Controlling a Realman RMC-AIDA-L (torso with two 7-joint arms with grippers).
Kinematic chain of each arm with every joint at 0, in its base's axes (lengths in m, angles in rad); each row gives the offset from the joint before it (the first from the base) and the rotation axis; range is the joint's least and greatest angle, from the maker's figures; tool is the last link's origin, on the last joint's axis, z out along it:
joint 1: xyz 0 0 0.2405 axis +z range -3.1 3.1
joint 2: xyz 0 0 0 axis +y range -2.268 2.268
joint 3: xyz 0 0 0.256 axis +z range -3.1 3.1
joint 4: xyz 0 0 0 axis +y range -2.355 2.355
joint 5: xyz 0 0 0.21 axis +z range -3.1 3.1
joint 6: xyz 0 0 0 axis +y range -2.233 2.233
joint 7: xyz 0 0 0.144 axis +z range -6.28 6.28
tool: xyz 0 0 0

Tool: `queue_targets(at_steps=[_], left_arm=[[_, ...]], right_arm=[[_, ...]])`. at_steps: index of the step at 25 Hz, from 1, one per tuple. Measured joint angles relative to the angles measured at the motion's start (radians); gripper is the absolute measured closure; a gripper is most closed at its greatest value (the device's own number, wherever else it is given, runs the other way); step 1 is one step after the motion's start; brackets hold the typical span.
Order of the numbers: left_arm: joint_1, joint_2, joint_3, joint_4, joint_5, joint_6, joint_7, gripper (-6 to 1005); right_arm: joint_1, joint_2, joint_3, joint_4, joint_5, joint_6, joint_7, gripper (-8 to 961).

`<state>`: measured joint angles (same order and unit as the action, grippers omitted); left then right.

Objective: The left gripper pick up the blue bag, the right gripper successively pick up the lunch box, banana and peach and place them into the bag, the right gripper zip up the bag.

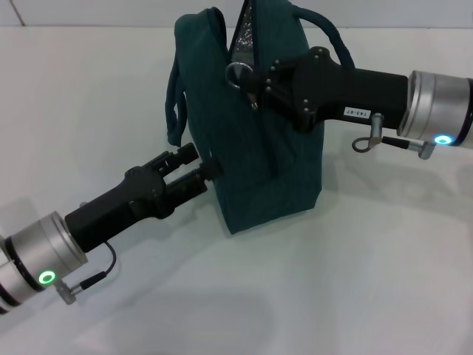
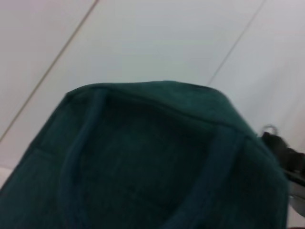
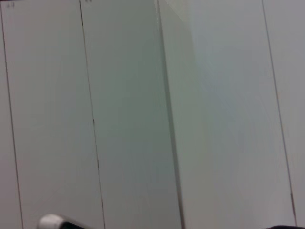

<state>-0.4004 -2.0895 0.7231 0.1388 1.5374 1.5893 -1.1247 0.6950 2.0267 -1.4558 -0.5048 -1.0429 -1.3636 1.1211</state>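
Bag (image 1: 259,155) upright mid-table. No lunch box, banana or peach outside, so packing probably done. Right gripper (image 1: 251,87) at the ring pull (image 1: 238,74), grip unclear; zip part open. Left gripper (image 1: 201,166) spread, against bag's side.

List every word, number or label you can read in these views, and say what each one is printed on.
Small white label on the black right gripper arm: one short row of dark characters, printed upside down in the head view and too small to read reliably.
Dark teal fabric bag: no print visible.
Black left gripper with the green-ringed silver wrist: no text visible.
Left and right wrist views: no text to read.
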Motion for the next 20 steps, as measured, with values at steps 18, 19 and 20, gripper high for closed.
queue_targets(at_steps=[18,19,20], left_arm=[[0.000,-0.003,0.053,0.029,-0.024,-0.056,0.062,300],[0.000,-0.003,0.053,0.029,-0.024,-0.056,0.062,302],[-0.004,-0.005,0.053,0.027,-0.029,-0.068,0.062,303]], right_arm=[[0.061,0.001,-0.072,-0.004,0.051,0.064,-0.007,941],[0.060,0.001,-0.073,-0.005,0.051,0.065,-0.007,941],[0.060,0.001,-0.073,-0.004,0.051,0.065,-0.007,940]])
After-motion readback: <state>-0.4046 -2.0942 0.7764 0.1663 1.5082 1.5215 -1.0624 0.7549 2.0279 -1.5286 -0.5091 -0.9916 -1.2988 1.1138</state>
